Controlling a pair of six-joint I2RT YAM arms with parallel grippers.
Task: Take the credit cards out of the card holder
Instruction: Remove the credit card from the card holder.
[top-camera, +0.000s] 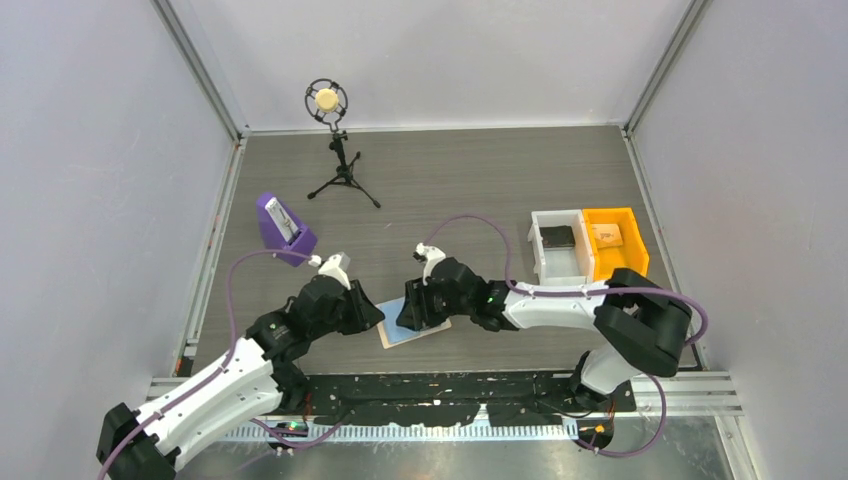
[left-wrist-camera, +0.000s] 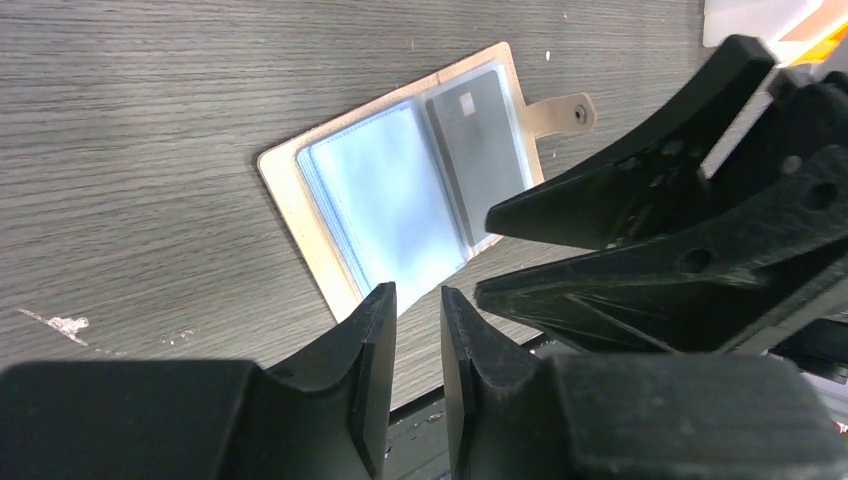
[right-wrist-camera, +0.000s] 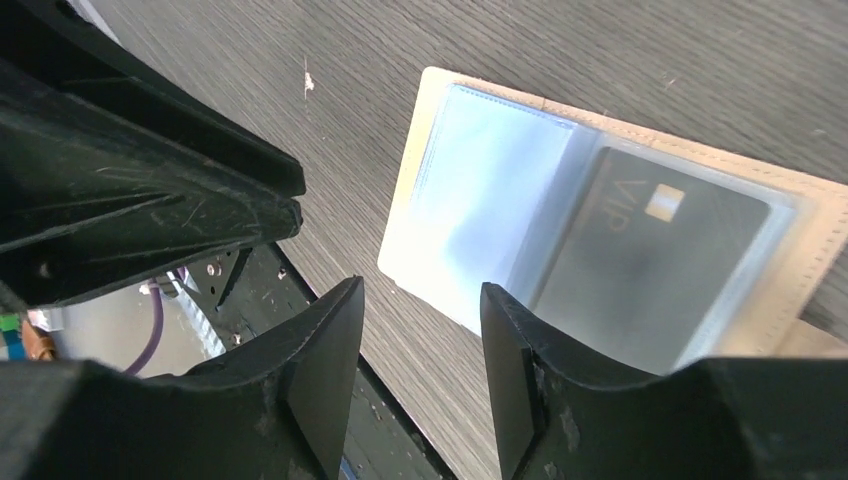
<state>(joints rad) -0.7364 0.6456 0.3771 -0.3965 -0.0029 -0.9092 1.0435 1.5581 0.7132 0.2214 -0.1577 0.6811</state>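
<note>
From above, the card holder (top-camera: 398, 338) lies open and flat at the near edge of the table (top-camera: 480, 190), between the left gripper (top-camera: 376, 318) and the right gripper (top-camera: 410, 314); the purple stand (top-camera: 283, 228) is well apart. In the left wrist view, that gripper's fingers (left-wrist-camera: 370, 340) are a narrow gap apart and empty, with the right gripper crowding the right side. In the right wrist view, the spread, empty fingers (right-wrist-camera: 330, 350) hover over slick, floppy sleeves; the stiff, thin, probably slippery credit card (right-wrist-camera: 650, 260) wants an edge pinch.

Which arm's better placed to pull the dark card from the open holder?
Probably right: the right gripper hangs open over the card holder, beside the dark VIP card. The left gripper sits at the empty-sleeve edge, fingers nearly together.
</note>
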